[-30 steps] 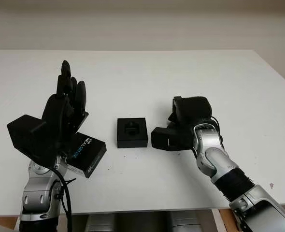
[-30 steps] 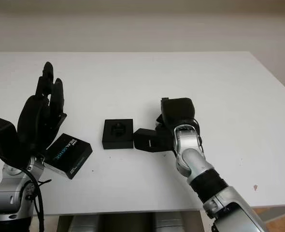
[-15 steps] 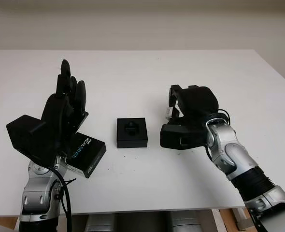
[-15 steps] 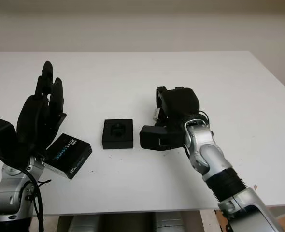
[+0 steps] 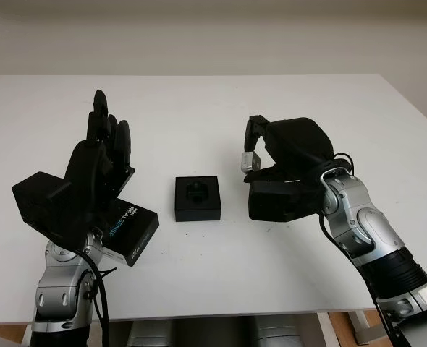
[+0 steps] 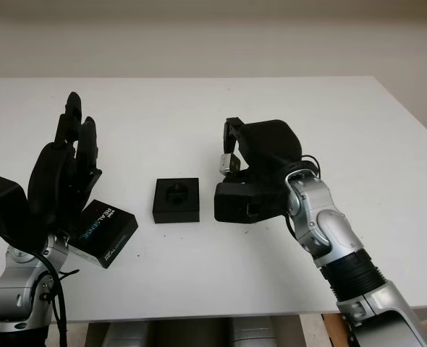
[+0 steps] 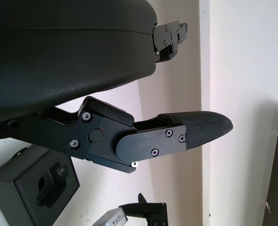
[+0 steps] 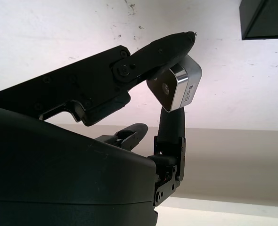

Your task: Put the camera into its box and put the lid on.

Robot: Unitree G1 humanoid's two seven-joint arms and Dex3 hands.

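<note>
Camera (image 8: 175,89) pinched in right hand (image 5: 286,155) fingers (image 8: 165,49) above bench (image 5: 221,108), ready for box (image 5: 197,198); left hand (image 5: 98,166) open.

the left hand (image 5: 98,170) is raised above the table at the left, palm turned inward, open and holding nothing, its forearm rising almost straight up from the bottom edge. the right hand (image 5: 271,155) is lifted right of centre, its arm bent at the wrist and reaching in from the bottom right. its fingertips (image 8: 176,44) are closed on a small silver camera (image 8: 174,88), pinched between the upper finger and the one below it.
</note>
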